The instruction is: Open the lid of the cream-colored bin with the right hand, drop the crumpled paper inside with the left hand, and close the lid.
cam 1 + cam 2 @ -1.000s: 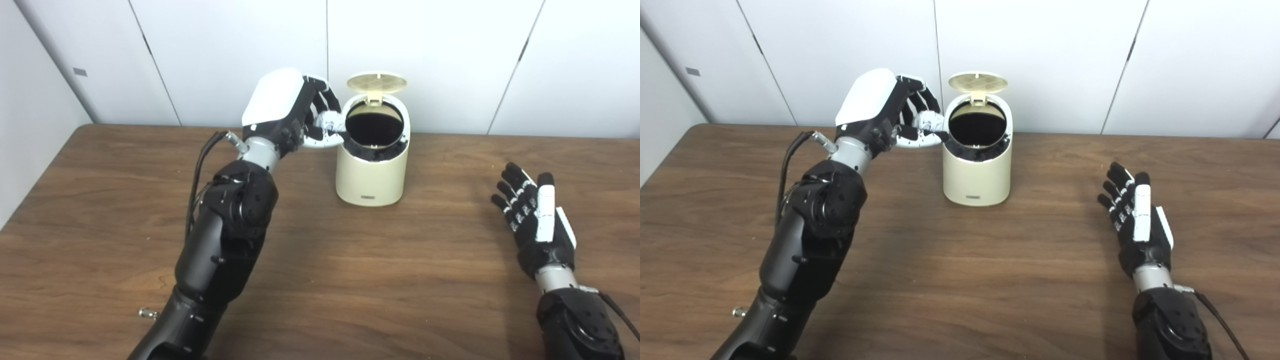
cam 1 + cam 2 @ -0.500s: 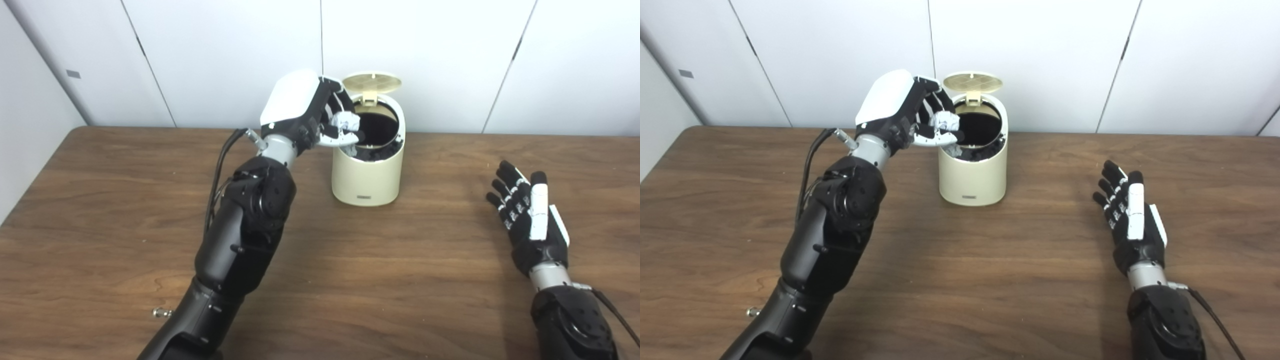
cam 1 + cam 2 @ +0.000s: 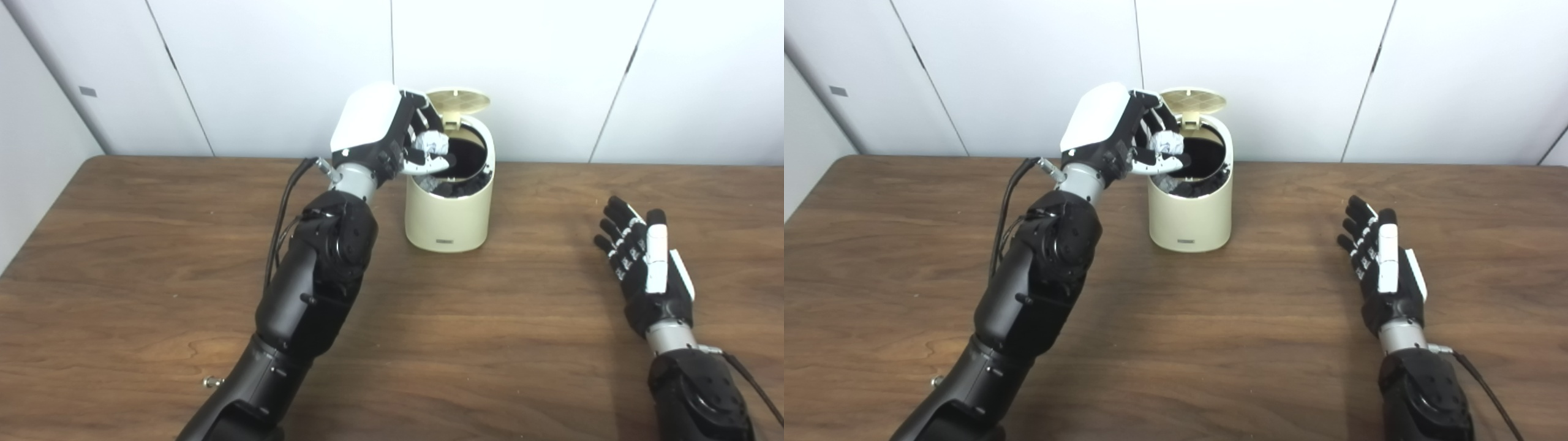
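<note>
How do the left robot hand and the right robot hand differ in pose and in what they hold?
The left robot hand is raised over the open cream-colored bin; the right robot hand lies low over the table, far from the bin. The left is closed on the crumpled paper; the right holds nothing, its fingers spread. Both are black and white.

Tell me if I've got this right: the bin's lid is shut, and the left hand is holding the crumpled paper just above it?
Not quite. The lid stands open, tipped back behind the dark mouth of the cream-colored bin, as the left eye view shows. The rest holds: the left hand grips the crumpled paper just above the opening.
</note>
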Controlling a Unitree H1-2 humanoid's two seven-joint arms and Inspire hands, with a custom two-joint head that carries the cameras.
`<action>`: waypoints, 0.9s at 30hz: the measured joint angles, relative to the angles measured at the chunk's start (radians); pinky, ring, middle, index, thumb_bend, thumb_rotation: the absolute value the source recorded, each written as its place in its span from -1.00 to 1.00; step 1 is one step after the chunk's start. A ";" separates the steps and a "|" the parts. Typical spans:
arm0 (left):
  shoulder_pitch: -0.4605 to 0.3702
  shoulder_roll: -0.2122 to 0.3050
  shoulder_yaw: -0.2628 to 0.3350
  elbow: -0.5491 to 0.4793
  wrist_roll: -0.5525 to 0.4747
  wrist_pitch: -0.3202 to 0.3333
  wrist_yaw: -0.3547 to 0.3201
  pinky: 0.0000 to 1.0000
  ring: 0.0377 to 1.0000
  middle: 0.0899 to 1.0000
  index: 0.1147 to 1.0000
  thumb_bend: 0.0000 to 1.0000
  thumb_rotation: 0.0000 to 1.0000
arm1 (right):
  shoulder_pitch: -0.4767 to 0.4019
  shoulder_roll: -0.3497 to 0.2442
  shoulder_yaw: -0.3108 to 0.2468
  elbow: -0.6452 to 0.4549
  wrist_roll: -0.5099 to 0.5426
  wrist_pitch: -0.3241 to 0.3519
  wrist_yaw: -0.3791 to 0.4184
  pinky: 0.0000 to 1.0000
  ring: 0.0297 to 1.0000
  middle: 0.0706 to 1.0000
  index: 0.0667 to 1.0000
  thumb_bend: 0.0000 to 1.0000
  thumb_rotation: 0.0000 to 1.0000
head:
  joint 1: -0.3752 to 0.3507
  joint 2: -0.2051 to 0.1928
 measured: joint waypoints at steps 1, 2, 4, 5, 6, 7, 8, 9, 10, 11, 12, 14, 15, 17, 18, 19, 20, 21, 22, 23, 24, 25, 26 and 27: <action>0.000 0.000 -0.002 0.003 -0.001 -0.004 0.005 -0.40 -0.31 -0.11 -0.11 -0.06 -1.00 | 0.000 0.001 0.000 0.000 0.000 0.001 0.000 0.83 0.88 0.85 0.73 0.32 1.00 | 0.000 0.000; -0.002 0.000 -0.004 0.009 -0.002 -0.008 0.008 -0.40 -0.31 -0.11 -0.12 -0.06 -1.00 | 0.000 0.001 0.000 0.000 0.000 0.001 0.000 0.83 0.88 0.84 0.73 0.32 1.00 | 0.000 0.000; -0.005 -0.001 -0.008 0.026 -0.002 -0.010 0.010 -0.41 -0.31 -0.13 -0.11 -0.06 -1.00 | -0.001 0.001 0.000 0.000 -0.002 0.001 -0.001 0.82 0.87 0.84 0.73 0.32 1.00 | 0.000 0.000; -0.006 -0.001 -0.010 0.032 -0.002 -0.010 0.011 -0.42 -0.31 -0.13 -0.11 -0.07 -1.00 | -0.001 0.002 0.000 0.000 -0.004 0.001 -0.001 0.82 0.87 0.84 0.73 0.32 1.00 | 0.000 0.000; -0.007 -0.001 -0.011 0.036 -0.002 -0.010 0.012 -0.43 -0.31 -0.12 -0.11 -0.07 -1.00 | -0.001 0.002 0.000 0.000 -0.005 0.001 -0.002 0.82 0.87 0.84 0.73 0.33 1.00 | 0.000 0.002; -0.009 -0.002 -0.012 0.041 -0.002 -0.010 0.014 -0.43 -0.32 -0.14 -0.10 -0.07 -1.00 | -0.001 0.002 0.000 0.000 -0.005 0.002 -0.002 0.83 0.87 0.84 0.73 0.33 1.00 | 0.000 0.002; -0.012 -0.003 -0.013 0.046 -0.002 -0.010 0.015 -0.43 -0.32 -0.15 -0.10 -0.07 -1.00 | -0.001 0.002 0.000 0.000 -0.005 0.002 -0.002 0.83 0.87 0.84 0.73 0.33 1.00 | -0.002 0.000; -0.016 -0.003 -0.014 0.052 -0.002 -0.010 0.017 -0.42 -0.32 -0.15 -0.10 -0.07 -1.00 | -0.001 0.002 0.000 0.000 -0.005 0.002 -0.002 0.83 0.87 0.84 0.73 0.33 1.00 | -0.002 0.000; -0.020 -0.003 -0.016 0.058 -0.002 -0.010 0.019 -0.41 -0.32 -0.15 -0.10 -0.07 -1.00 | -0.001 0.002 0.000 -0.001 -0.005 0.002 -0.002 0.83 0.87 0.84 0.73 0.33 1.00 | -0.003 0.000; -0.024 -0.004 -0.017 0.062 -0.002 -0.009 0.021 -0.39 -0.32 -0.16 -0.10 -0.06 -1.00 | -0.001 0.003 0.000 -0.001 -0.005 0.002 -0.002 0.83 0.87 0.84 0.73 0.33 1.00 | -0.003 0.002; -0.026 -0.005 -0.018 0.064 -0.002 -0.009 0.023 -0.38 -0.31 -0.16 -0.10 -0.06 -1.00 | -0.001 0.003 0.000 -0.001 -0.005 0.002 -0.003 0.83 0.87 0.83 0.73 0.33 1.00 | -0.003 0.002; -0.028 -0.010 -0.018 0.068 -0.007 -0.010 0.032 -0.41 -0.29 -0.14 -0.09 -0.06 -1.00 | -0.001 0.005 0.000 -0.003 -0.005 0.005 -0.005 0.83 0.87 0.84 0.73 0.31 1.00 | -0.003 0.002; -0.028 -0.013 -0.017 0.072 -0.016 -0.010 0.036 -0.42 -0.29 -0.14 -0.08 -0.06 -1.00 | -0.001 0.005 0.000 -0.004 -0.006 0.005 -0.005 0.83 0.88 0.84 0.73 0.31 1.00 | -0.005 0.002; -0.028 -0.018 -0.018 0.084 -0.027 -0.011 0.042 -0.44 -0.29 -0.14 -0.08 -0.07 -1.00 | -0.001 0.005 0.000 -0.005 -0.006 0.006 -0.005 0.84 0.88 0.84 0.74 0.31 1.00 | -0.006 0.000; -0.029 -0.020 -0.019 0.094 -0.032 -0.012 0.045 -0.44 -0.29 -0.14 -0.08 -0.07 -1.00 | -0.001 0.005 0.000 -0.005 -0.006 0.005 -0.005 0.84 0.88 0.85 0.74 0.31 1.00 | -0.006 0.000; -0.029 -0.021 -0.021 0.099 -0.035 -0.013 0.046 -0.45 -0.30 -0.13 -0.08 -0.07 -1.00 | -0.001 0.005 0.001 -0.005 -0.006 0.006 -0.005 0.84 0.88 0.84 0.73 0.31 1.00 | -0.006 0.000; -0.029 -0.021 -0.023 0.103 -0.037 -0.015 0.049 -0.45 -0.30 -0.13 -0.08 -0.07 -1.00 | -0.001 0.005 0.001 -0.005 -0.006 0.006 -0.005 0.83 0.88 0.84 0.73 0.30 1.00 | -0.008 -0.002; -0.029 -0.022 -0.023 0.106 -0.039 -0.016 0.052 -0.46 -0.30 -0.14 -0.08 -0.07 -1.00 | -0.001 0.006 0.001 -0.006 -0.006 0.006 -0.005 0.83 0.87 0.84 0.72 0.30 1.00 | -0.008 -0.002; -0.029 -0.023 -0.024 0.108 -0.039 -0.016 0.055 -0.46 -0.30 -0.13 -0.09 -0.07 -1.00 | -0.001 0.006 0.001 -0.008 -0.006 0.007 -0.006 0.83 0.87 0.84 0.72 0.30 1.00 | -0.008 -0.002; -0.030 -0.024 -0.025 0.112 -0.039 -0.016 0.062 -0.45 -0.30 -0.12 -0.10 -0.07 -1.00 | -0.001 0.008 0.001 -0.010 -0.006 0.009 -0.010 0.83 0.87 0.83 0.72 0.30 1.00 | -0.008 -0.002; -0.030 -0.027 -0.026 0.116 -0.039 -0.016 0.072 -0.45 -0.30 -0.12 -0.10 -0.07 -1.00 | -0.002 0.011 0.000 -0.011 -0.006 0.010 -0.013 0.83 0.87 0.83 0.72 0.29 1.00 | -0.008 -0.002; -0.030 -0.031 -0.026 0.120 -0.039 -0.016 0.079 -0.46 -0.31 -0.13 -0.09 -0.07 -1.00 | -0.001 0.013 0.000 -0.011 -0.006 0.010 -0.017 0.82 0.87 0.83 0.73 0.29 1.00 | -0.008 -0.002; -0.030 -0.035 -0.027 0.126 -0.039 -0.016 0.085 -0.46 -0.31 -0.15 -0.09 -0.07 -1.00 | -0.001 0.015 0.000 -0.011 -0.006 0.010 -0.020 0.82 0.86 0.83 0.73 0.30 1.00 | -0.008 -0.002; -0.031 -0.039 -0.028 0.129 -0.038 -0.016 0.092 -0.45 -0.31 -0.15 -0.09 -0.07 -1.00 | -0.002 0.016 0.000 -0.012 -0.006 0.010 -0.023 0.82 0.86 0.82 0.73 0.30 1.00 | -0.008 -0.002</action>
